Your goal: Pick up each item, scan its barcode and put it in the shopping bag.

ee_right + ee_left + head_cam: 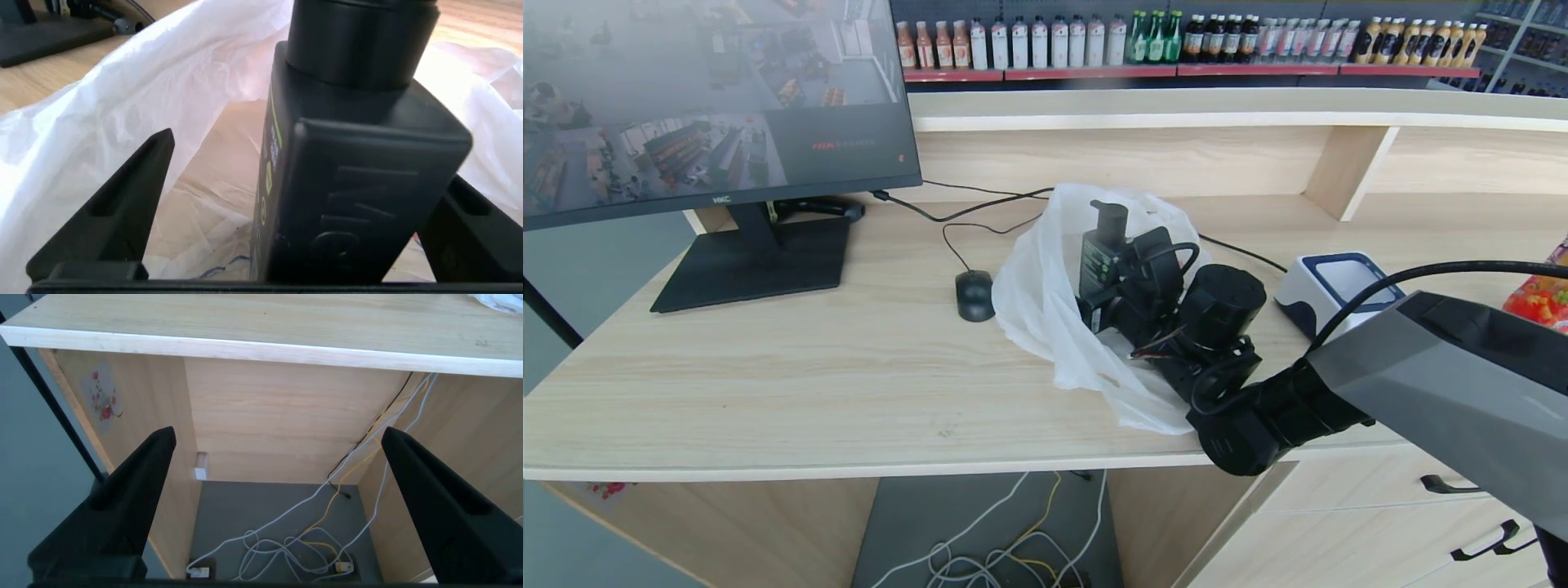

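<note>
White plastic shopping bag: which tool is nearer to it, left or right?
Right. The right tool sits open at the mouth of the white plastic shopping bag, around a black rectangular bottle. The left tool hangs open below the light wooden counter, apart from the bag.

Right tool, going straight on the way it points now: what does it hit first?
The black bottle, which stands between the fingers of the open right tool, close up. Past it lies the inside of the white shopping bag; how far is hard to judge.
</note>
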